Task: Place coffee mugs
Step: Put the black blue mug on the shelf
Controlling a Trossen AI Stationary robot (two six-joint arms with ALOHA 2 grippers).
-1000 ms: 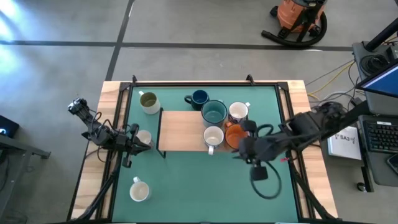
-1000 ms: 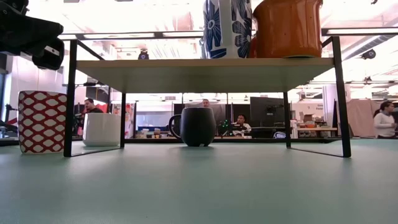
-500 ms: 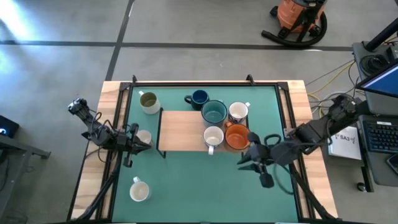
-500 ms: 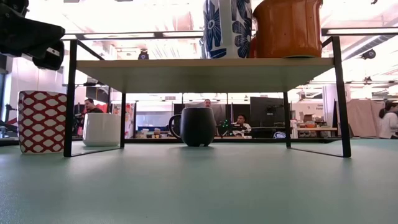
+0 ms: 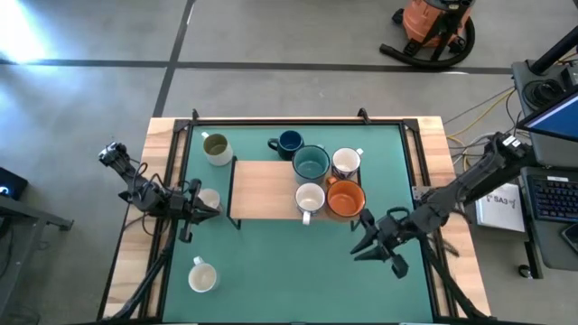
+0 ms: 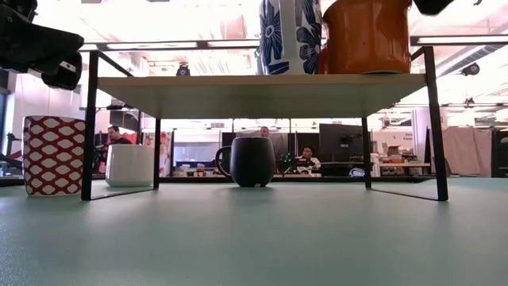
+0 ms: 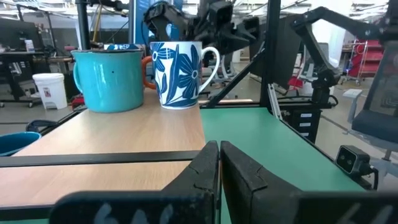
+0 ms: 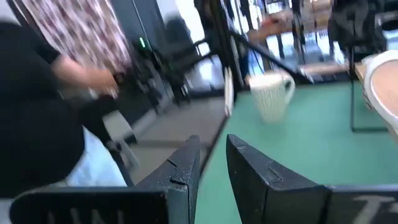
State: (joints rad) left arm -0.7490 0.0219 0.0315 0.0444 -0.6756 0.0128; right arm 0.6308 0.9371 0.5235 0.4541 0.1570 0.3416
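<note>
Orange mug (image 5: 342, 198) on shelf (image 5: 262, 190) just beside right gripper (image 5: 372, 236) | gripper parted, empty, apparently released | left gripper (image 5: 213, 209) closed, idle.

The table (image 5: 271, 262) is covered in teal-green with pale wood borders. The shelf (image 5: 262, 190) has a light wooden top on a black frame. On it, at 12 o'clock, stand a teal mug (image 5: 311, 163) and a white mug patterned with blue flowers (image 7: 180, 74); at 6 o'clock sit a blue-flowered white mug (image 5: 310, 198) and a glossy orange mug (image 5: 344, 199). A navy mug (image 5: 289, 142) stands at the shelf's 12 o'clock edge. A cup (image 6: 53, 155) shows a red and white lattice. A ribbed cream mug (image 8: 272, 94) stands on the green.
</note>
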